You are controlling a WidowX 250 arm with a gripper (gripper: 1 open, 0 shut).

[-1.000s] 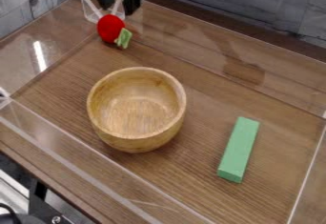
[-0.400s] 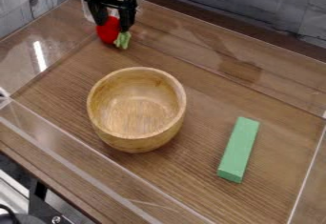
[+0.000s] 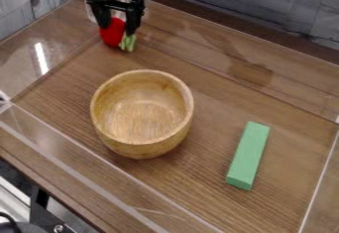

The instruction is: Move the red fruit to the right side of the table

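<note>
The red fruit [image 3: 114, 34] lies on the table [image 3: 252, 78] at the far left, its light green cap [image 3: 129, 43] pointing toward the lower right. My black gripper [image 3: 114, 20] hangs straight down over it, open, with one finger on each side of the fruit's upper part. The jaws stand apart around the fruit and I cannot tell whether they touch it. The upper part of the fruit is hidden by the fingers.
A wooden bowl [image 3: 142, 112] stands left of centre. A long green rectangular block [image 3: 248, 156] lies near the front right. Low clear plastic walls [image 3: 54, 138] edge the tabletop.
The gripper has come down from above the fruit until its fingers straddle it. The fruit, bowl and block have stayed where they were.
</note>
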